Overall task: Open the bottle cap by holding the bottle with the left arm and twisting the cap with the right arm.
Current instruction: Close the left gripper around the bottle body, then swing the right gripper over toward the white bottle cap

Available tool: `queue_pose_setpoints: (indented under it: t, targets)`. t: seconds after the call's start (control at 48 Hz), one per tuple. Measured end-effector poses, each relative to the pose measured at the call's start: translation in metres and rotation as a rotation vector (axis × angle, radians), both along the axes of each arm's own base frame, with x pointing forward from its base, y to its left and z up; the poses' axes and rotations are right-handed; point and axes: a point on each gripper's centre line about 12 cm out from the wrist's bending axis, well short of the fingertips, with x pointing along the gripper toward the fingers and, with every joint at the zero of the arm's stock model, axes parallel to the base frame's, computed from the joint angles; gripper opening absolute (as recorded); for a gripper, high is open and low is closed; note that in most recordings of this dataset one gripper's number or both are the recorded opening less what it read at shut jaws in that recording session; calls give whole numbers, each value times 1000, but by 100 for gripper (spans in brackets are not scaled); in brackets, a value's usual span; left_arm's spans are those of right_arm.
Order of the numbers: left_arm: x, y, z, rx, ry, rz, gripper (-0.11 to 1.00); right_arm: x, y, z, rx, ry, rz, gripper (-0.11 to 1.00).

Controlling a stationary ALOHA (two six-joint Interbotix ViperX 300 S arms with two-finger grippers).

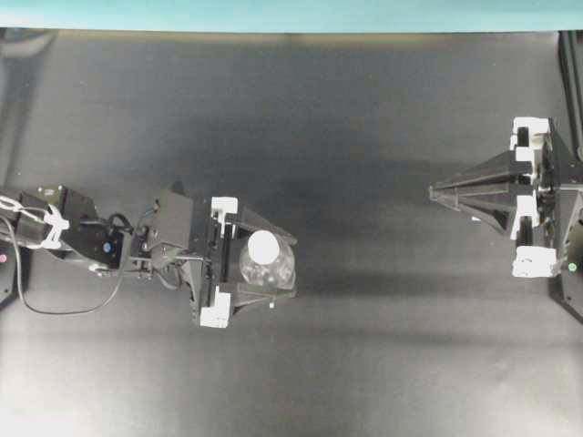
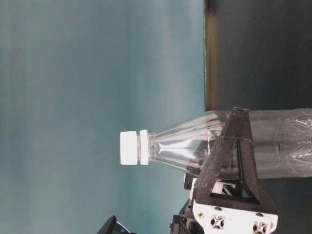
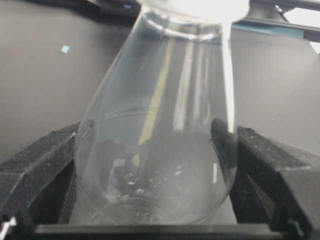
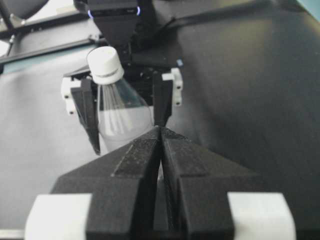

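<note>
The clear plastic bottle point(image 1: 273, 271) stands upright with its white cap point(image 1: 264, 246) on top. My left gripper point(image 1: 291, 266) is shut on the bottle's lower body, one finger on each side. In the left wrist view the bottle point(image 3: 160, 125) fills the space between the black fingers point(image 3: 40, 160). The table-level view shows the cap point(image 2: 129, 147) screwed onto the bottle point(image 2: 190, 141), with nothing touching it. My right gripper point(image 1: 433, 191) is shut and empty, far to the right of the bottle. In the right wrist view its tips point(image 4: 160, 129) point at the bottle point(image 4: 120, 117) and cap point(image 4: 105, 64).
A tiny white tape fleck point(image 1: 273, 307) lies on the black table point(image 1: 364, 364) just in front of the left gripper. A teal wall point(image 1: 291, 14) runs along the table's far edge. Arm bases sit at both side edges.
</note>
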Motion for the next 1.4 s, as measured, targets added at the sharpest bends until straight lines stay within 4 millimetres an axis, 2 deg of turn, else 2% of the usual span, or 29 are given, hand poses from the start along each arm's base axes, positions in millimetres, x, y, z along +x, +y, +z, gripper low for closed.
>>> queue_pose_setpoints:
  t: [0.334,0.5,0.667,0.792,0.938,1.084,1.272,1.397]
  targets:
    - [2,1,-7,11,61,2,97,0,0,-2,39,17,-3,0]
    - [-4,3,-28,16,150,6,98,-1,1,-3,46,27,-2,0]
    - [-3,1,-29,17,157,2,97,-1,1,-3,49,27,-2,0]
    - [-3,0,-29,17,157,-1,94,-1,1,-3,49,24,-3,0]
    - [0,-1,-27,23,151,-6,84,-1,1,-3,47,27,-2,0]
    - [0,-3,-29,51,167,-16,83,-1,1,-5,52,45,1,0]
    - [0,-4,-31,95,185,-31,83,0,5,-6,112,128,12,0]
    - [0,-5,-31,102,189,-35,83,6,10,-3,188,281,28,0]
